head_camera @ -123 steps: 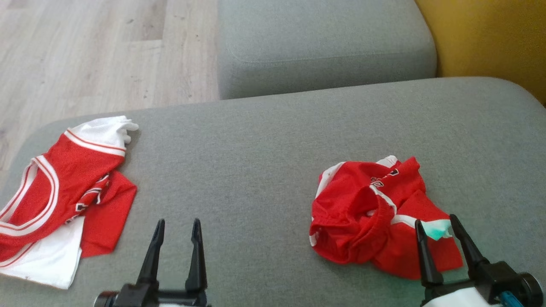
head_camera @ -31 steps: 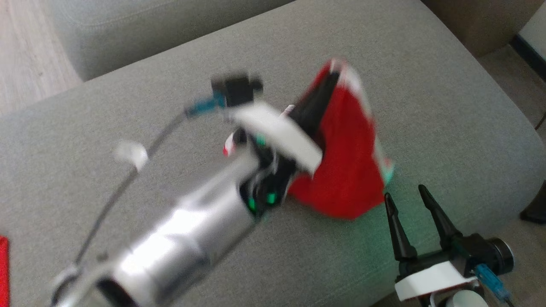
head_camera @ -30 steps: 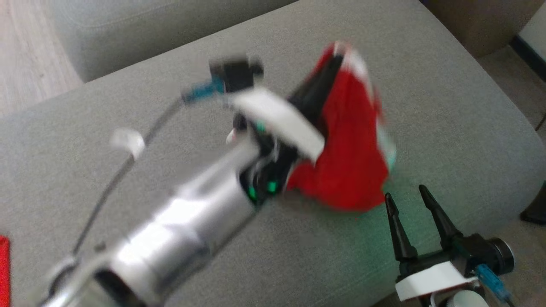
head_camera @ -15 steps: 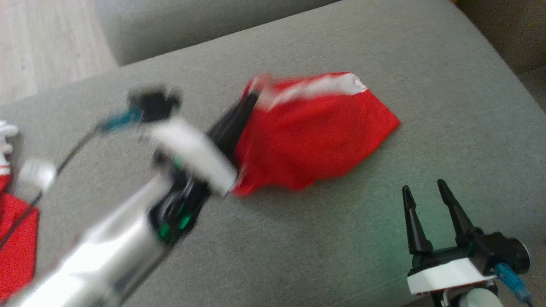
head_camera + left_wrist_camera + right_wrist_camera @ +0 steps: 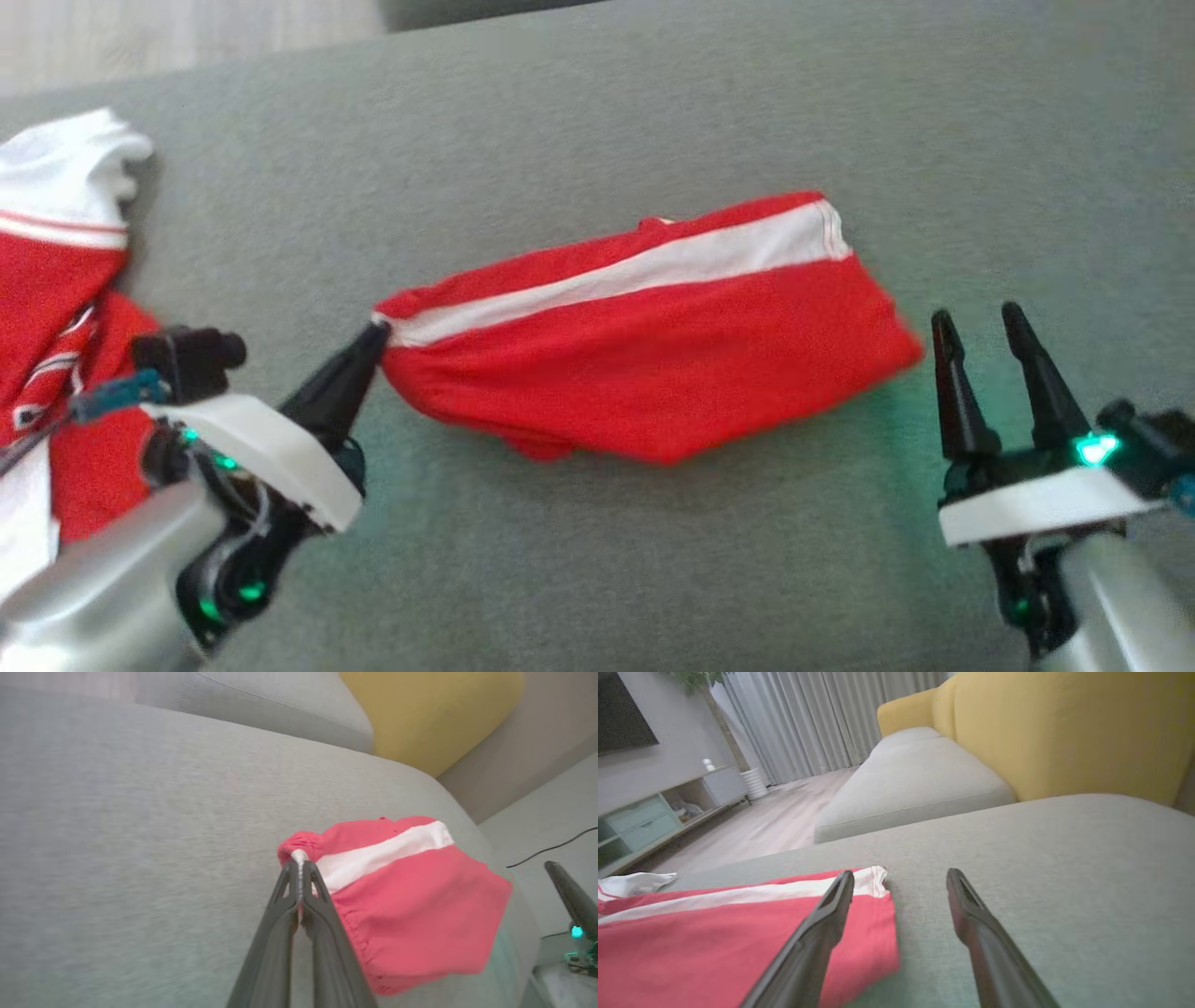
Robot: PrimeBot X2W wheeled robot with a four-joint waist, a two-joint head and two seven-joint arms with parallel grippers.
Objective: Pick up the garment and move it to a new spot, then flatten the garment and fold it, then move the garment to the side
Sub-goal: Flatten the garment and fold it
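Left claw (image 5: 372,334) is clamped tight on the garment (image 5: 653,373), fingers pressed together on its gathered corner. Left wrist view agrees: fingertips (image 5: 306,868) meet with a bit of white hem pinched between them, and the cloth fans out toward 4 o'clock from the pinch.

The garment is red with a white stripe (image 5: 635,271). In the head view I see it mid-frame on the grey sofa seat (image 5: 653,103), stretched long from the pinch at 9 o'clock to its free end at 3 o'clock. The stripe runs along its 12 o'clock edge. In the right wrist view the free end lies flat on the seat. I can't tell whether the pinched end is lifted off the seat. The cloth edges are motion-blurred.

Right claw (image 5: 977,315) sits at 4 o'clock in the head view, jaws wide apart, holding nothing, fingers pointing to 12. Its nearer finger is just beside the garment's 3 o'clock corner, and the head view shows a gap between them. In the right wrist view that finger overlaps the cloth corner in frame, so contact there is unclear.

Second garment (image 5: 56,280), red and white, is bunched at the 9 o'clock edge of the head view on the same seat, well apart from the first one, past my left arm.

Wooden floor (image 5: 187,37) shows at 11 o'clock. In the right wrist view there is a yellow backrest (image 5: 1064,732) at 1 o'clock and curtains (image 5: 808,718) at 11.
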